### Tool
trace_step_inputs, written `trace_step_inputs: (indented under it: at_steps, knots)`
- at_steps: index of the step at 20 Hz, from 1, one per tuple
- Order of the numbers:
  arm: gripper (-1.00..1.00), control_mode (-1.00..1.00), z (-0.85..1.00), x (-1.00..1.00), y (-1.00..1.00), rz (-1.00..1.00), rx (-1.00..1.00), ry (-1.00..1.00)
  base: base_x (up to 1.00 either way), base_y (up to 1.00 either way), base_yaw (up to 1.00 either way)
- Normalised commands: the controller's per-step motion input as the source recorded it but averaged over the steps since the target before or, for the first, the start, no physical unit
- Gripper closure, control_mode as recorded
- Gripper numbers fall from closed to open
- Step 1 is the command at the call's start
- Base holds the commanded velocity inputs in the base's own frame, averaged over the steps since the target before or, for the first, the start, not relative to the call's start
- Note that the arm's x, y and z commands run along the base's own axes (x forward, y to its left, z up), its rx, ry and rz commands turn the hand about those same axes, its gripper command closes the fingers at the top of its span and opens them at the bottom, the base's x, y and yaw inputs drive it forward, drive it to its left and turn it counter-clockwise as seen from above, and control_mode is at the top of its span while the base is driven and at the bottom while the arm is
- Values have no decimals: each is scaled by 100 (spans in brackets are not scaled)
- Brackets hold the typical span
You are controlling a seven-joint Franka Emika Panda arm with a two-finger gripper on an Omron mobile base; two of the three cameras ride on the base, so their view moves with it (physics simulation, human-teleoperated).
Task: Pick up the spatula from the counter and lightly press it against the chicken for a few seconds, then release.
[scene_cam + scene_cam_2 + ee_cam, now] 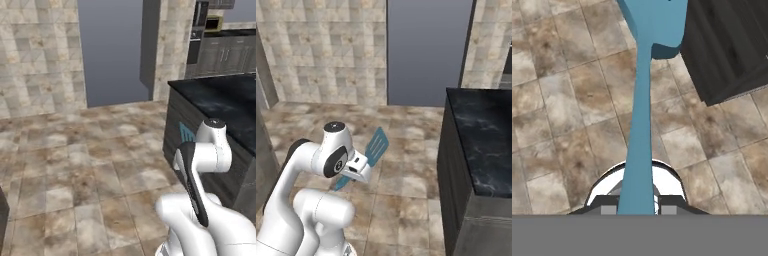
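Jaws closed on the blue plastic spatula (376, 145), gripping it on the handle. In the right base view the flat blade points up and to the right of the hand, tilted, and the handle end pokes out below-left of the hand. The spatula is held in the air over the brown stone tile floor (406, 185), touching nothing else.

White robot arm (311, 165) is folded, with the hand low and close to its own body. The dark cabinet desk with black marble top (481, 140) stands to the right of the spatula; there is a clear gap between blade and desk side.

Left base view: the arm (205, 165) blocks most of the hand. A bit of the spatula blade (186, 132) with slots peeks out left of the upper arm, in front of the desk (225, 100) side. Floor (75, 165) fills the left half. Beige tiled wall (40, 50) behind, with a tall flat grey-blue panel (112, 50) next to it. Dark kitchen cabinets (225, 50) far back right, too small to detail.

Hand view: the spatula handle (639, 125) runs straight up from between the two finger tips, widens into the blade at the top, and the blade is cut off by the frame edge. The blade edge overlaps a corner of the desk (727, 45) in this view; whether they are at the same height, cannot tell from here. Floor tiles (562, 100) are under everything else.
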Motion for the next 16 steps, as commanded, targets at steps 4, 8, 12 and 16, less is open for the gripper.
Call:
trace_step_inputs:
  at_steps: [4, 8, 12, 16]
  knots:
    - [100, 100, 0, 0, 0, 0, 0, 0, 80, 34, 4]
    - [100, 100, 0, 0, 0, 0, 0, 0, 86, 25, 3]
    - [100, 100, 0, 0, 0, 0, 0, 0, 94, 29, 2]
    - [100, 100, 0, 0, 0, 0, 0, 0, 96, 32, 1]
